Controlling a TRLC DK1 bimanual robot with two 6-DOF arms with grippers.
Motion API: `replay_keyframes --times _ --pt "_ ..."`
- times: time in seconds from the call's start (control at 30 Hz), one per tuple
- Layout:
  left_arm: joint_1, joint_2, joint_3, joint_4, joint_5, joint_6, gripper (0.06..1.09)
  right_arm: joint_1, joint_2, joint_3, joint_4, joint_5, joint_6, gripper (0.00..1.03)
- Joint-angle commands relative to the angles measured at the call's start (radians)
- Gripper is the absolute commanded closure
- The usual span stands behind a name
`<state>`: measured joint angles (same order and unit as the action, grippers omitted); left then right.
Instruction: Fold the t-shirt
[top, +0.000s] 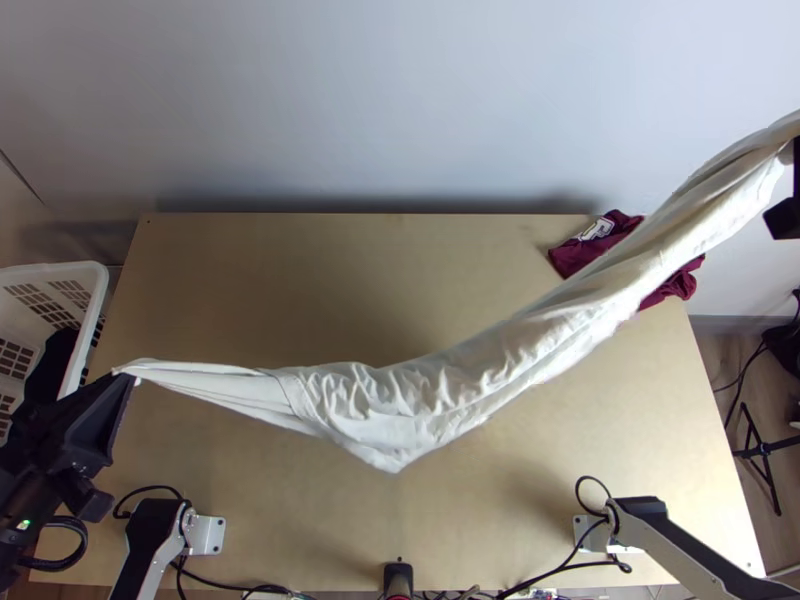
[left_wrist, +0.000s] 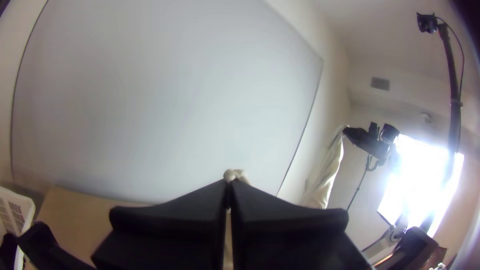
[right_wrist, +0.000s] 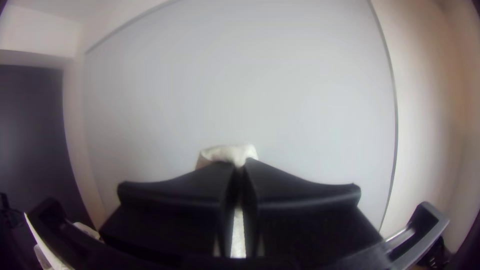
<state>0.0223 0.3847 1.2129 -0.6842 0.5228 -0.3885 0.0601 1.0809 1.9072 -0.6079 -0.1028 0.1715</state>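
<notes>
Your left tool and right tool have the t-shirt pinched, lifted but bunched, so all the folding's left tbh

The window glares white — soft shadows dim the table.

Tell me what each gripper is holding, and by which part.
The left gripper holds the off-white t-shirt by one bunched end, the right gripper by the opposite end. Whether sleeve or hem cannot be told.
</notes>
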Motion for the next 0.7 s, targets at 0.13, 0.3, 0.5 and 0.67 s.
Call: replay_keyframes --times 0.13,0.3,0.5,0.67 --pt "0.047 0.164 -0.004 0.086 -0.014 -0.066 1.05 0.02 0.022 0.01 -0.007 0.0 0.026 1.0" --pt "0.113 0.332 0.016 0.219 -0.041 -0.199 1.05 0.024 0.037 0.009 -0.007 0.0 0.04 1.0" --pt "0.286 0.597 -0.026 0.195 -0.041 -0.231 1.05 0.024 0.042 0.001 -0.007 0.002 0.043 1.0" --pt "0.272 0.517 -0.174 0.241 -0.044 -0.158 0.78 0.023 0.04 -0.004 -0.01 0.002 0.034 1.0"
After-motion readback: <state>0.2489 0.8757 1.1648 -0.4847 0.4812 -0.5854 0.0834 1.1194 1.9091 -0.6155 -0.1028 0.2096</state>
